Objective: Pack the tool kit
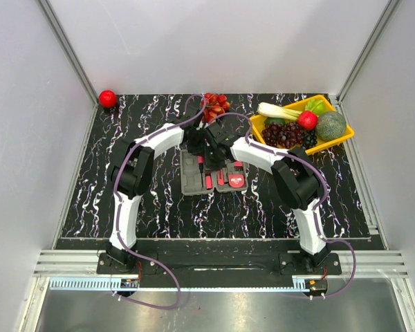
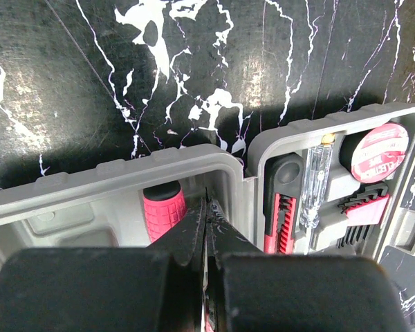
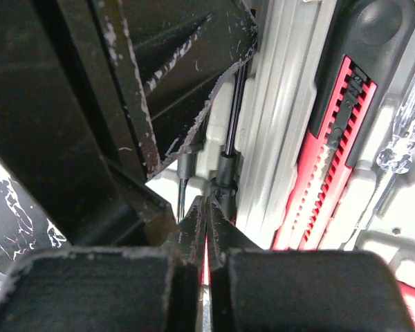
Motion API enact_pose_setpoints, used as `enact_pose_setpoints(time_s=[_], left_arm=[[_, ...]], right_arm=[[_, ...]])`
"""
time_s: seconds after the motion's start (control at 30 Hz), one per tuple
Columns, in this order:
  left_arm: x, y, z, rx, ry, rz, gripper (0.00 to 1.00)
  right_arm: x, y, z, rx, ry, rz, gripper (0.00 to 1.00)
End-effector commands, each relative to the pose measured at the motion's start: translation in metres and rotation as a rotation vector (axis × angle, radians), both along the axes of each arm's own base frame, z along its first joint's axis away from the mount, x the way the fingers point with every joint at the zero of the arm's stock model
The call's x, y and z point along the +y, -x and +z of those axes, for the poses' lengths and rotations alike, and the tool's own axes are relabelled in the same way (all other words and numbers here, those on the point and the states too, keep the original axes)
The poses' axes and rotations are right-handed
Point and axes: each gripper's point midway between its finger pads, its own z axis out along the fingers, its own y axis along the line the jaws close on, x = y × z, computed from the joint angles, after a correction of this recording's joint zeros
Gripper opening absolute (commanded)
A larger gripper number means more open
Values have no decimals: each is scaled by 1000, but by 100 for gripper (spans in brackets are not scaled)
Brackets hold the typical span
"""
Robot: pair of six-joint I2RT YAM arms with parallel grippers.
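The grey tool kit case (image 1: 191, 181) lies open in the middle of the black marbled table. Its right half holds a red and black knife (image 2: 280, 216), a clear-handled screwdriver (image 2: 315, 181), a round tape measure (image 2: 379, 152) and a red-holdered hex key set. A red screwdriver handle (image 2: 164, 209) sits in the left half. My left gripper (image 2: 208, 207) is shut, tips low over the left half beside that handle. My right gripper (image 3: 206, 207) is shut too, tips at two thin metal shafts (image 3: 229, 117) next to the knife (image 3: 330, 159). Both grippers meet over the case's far side (image 1: 206, 149).
A yellow tray (image 1: 345, 135) of fruit stands at the back right. A red ball (image 1: 108, 98) lies in the far left corner, and a red fruit cluster (image 1: 216, 105) lies just beyond the case. White walls close in on three sides.
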Motion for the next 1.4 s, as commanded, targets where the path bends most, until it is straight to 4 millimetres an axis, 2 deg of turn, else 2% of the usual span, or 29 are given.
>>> enact_pose_setpoints(time_s=[0.0,0.07,0.13,0.2,0.27,0.33,0.4,0.47,0.5,0.57,0.63,0.7,0.8,0.9,0.97,1.0,1.07,1.17,1.37], left_arm=[[7,7,-18,58,-41,3,0],[4,3,-6,36,-23,-6,0],[2,-5,16,-9,0,-9,1],[0,-16,46,-76,27,-6,11],[-2,-27,81,-153,60,-6,31],[-5,-38,120,-231,107,-9,36],[-4,-45,152,-294,142,0,42],[2,-47,180,-351,162,11,47],[6,-46,191,-374,164,20,50],[19,-42,205,-409,151,33,57],[41,-37,214,-438,115,69,60],[67,-27,213,-443,68,117,66],[132,-9,203,-428,-42,255,72],[195,26,178,-381,-194,368,77],[231,56,149,-309,-286,434,81],[245,67,143,-287,-302,465,83],[268,90,128,-235,-324,526,87],[290,116,107,-170,-328,604,91],[305,144,78,-72,-311,684,97]], right_arm=[[-24,27,-51,145,138,-9,0],[-24,23,-43,123,135,-14,0],[-20,13,-25,70,115,-26,0],[-15,2,-3,10,85,-36,0],[-7,-10,24,-52,29,-56,0],[8,-23,60,-136,-82,-80,1],[15,-31,86,-209,-167,-101,3],[18,-36,109,-260,-220,-114,5],[13,-39,115,-290,-209,-135,6],[9,-40,125,-317,-210,-143,9],[4,-37,128,-324,-205,-151,12],[-3,-35,127,-325,-189,-168,16],[-16,-33,125,-333,-148,-197,24],[-26,-28,121,-330,-129,-214,27],[-31,-26,117,-316,-124,-229,29],[-31,-24,113,-307,-123,-226,30],[-32,-22,109,-292,-123,-223,31],[-32,-21,104,-270,-118,-216,33],[-35,-21,95,-232,-91,-204,46]])
